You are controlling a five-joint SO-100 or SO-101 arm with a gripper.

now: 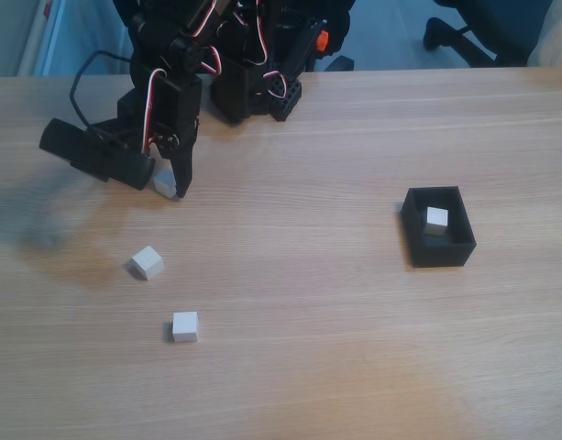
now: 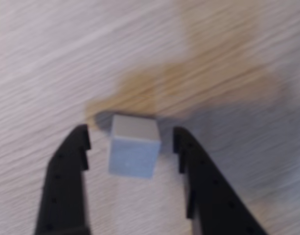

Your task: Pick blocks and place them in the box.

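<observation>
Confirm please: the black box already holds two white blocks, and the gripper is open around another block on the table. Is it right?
Not quite. In the fixed view the black box holds one white block, not two. The rest is right: the gripper is open around another block on the table.

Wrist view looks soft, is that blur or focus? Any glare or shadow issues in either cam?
Wrist view: soft throughout, the block between the open gripper has fuzzy edges, and a broad shadow lies to its right. Fixed view: sharper, even light, a smeared dark shadow left of the arm, no strong glare on the table.
</observation>
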